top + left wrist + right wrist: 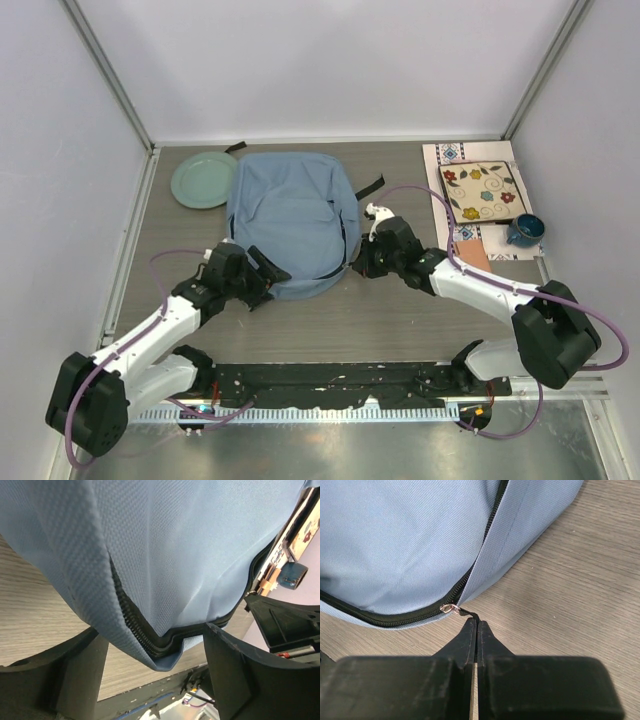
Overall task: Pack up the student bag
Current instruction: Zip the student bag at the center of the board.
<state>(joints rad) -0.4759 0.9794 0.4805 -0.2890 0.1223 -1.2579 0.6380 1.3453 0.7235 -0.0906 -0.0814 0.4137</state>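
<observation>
Right tool (476, 622) fully closed, tips pinching the black tab of the zipper pull (451, 608) at the near right edge of the student bag (290, 210). Left tool (152, 632) wide open, gripping nothing. The bag's near left corner sits between its fingers (80, 675); contact unclear. Bag lies flat mid-worktop (390, 320), just beyond both tools. Zipper (135, 630): can't tell how much is zipped, interior hidden. Straps mostly under the bag. Top view: tool tips hard to make out against the black wrists. Green plate (203, 179) far left, beside the bag; touching or not, can't tell.
</observation>
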